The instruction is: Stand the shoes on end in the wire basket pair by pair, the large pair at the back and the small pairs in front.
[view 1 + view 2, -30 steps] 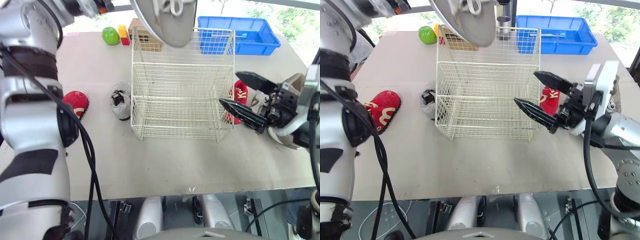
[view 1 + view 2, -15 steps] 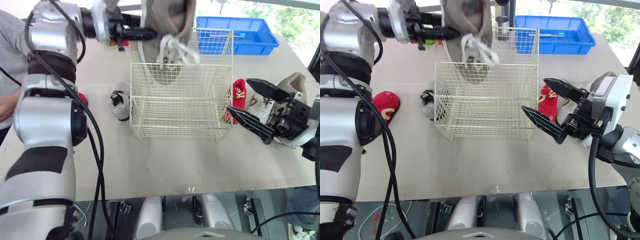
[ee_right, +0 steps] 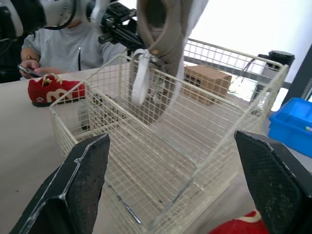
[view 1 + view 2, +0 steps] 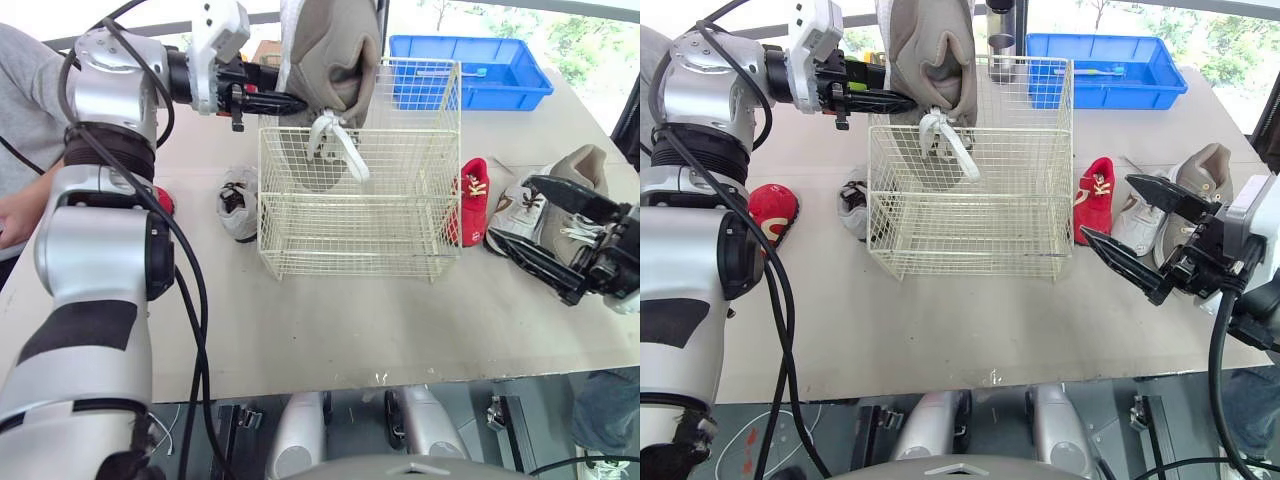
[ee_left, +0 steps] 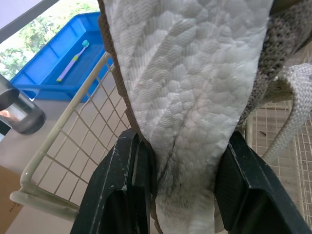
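Grip status: left fingers (image 5: 124, 190) clamp the large grey shoe (image 4: 330, 60) by its sole, on end at the back left of the wire basket (image 4: 355, 215), while right fingers (image 3: 83, 185) hang wide apart and empty over the surface (image 4: 330, 320) beside the second grey shoe (image 4: 560, 190).

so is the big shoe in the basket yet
Partly in: the shoe's lower end hangs inside the wire basket, the rest above the rim, gripped by the left hand.
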